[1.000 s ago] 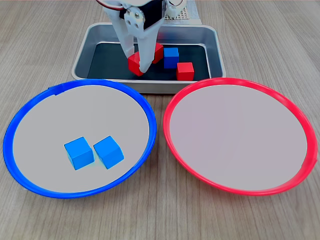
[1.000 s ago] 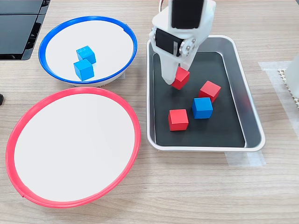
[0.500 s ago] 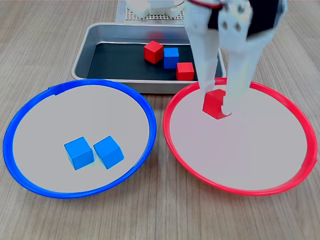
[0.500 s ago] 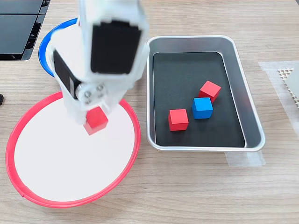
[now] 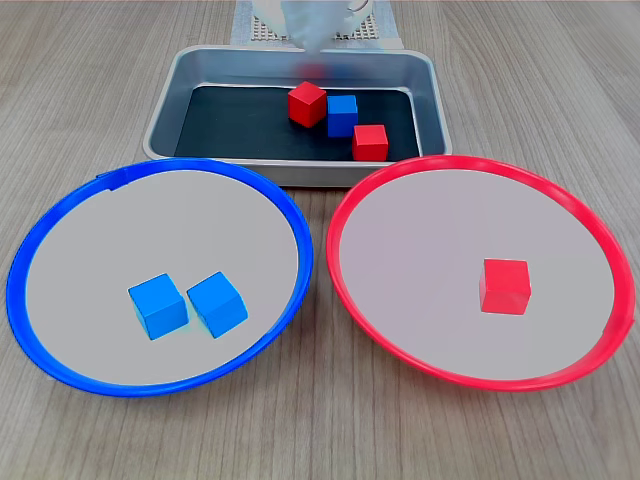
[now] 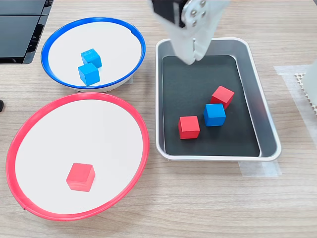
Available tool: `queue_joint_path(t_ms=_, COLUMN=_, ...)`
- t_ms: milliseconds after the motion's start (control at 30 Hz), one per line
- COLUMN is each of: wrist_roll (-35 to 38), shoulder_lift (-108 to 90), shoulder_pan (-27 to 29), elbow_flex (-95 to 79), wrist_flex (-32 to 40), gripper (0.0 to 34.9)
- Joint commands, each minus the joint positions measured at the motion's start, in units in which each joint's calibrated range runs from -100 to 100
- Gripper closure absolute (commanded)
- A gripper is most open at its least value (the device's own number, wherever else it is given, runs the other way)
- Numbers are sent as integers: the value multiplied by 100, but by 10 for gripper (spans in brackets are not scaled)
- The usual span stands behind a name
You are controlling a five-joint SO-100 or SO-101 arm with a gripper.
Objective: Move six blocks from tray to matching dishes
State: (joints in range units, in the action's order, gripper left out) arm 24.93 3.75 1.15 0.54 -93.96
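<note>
The white plastic gripper [image 6: 192, 55] is hanging empty over the metal tray [image 6: 266, 124]'s twelve o'clock end in the second exterior view, its jaws close together; whether fully clenched, I cannot tell. Three matte cubes are sitting in the tray. One red block [image 6: 80, 176] is lying in the red-rimmed dish [image 6: 140, 130], two blue ones in the blue-rimmed dish [image 6: 136, 37], all on a woodgrain table [image 6: 198, 198].

The tray [image 6: 262, 114] is smooth brushed metal with a matt black bottom, and it sits on a wood-grain table [image 6: 208, 208] with a dull finish. The dishes [image 5: 100, 380] have glossy plastic-looking rims and smooth pale centres. The blocks [image 5: 505, 285] look matt.
</note>
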Motion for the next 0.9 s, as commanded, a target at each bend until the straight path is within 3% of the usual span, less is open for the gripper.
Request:
queue_joint_path(t_ms=0, wrist_roll=615, shoulder_lift=-823, shoulder_pan=793, elbow_flex=-1534, wrist_flex=321, gripper=338)
queue_joint_path(t_ms=267, wrist_roll=1114, shoulder_lift=-1147, shoulder_pan=1132, elbow_flex=-3027, wrist_flex=1435, gripper=211)
queue_joint_path(t_ms=633, wrist_roll=1133, shoulder_lift=-1138, shoulder_pan=690, elbow_flex=-3719, wrist_flex=2129, gripper=203)
queue_joint_path(t_ms=867, wrist_roll=1118, shoulder_lift=-1087, shoulder_pan=483, elbow_flex=-3800, wrist_flex=2211, gripper=203)
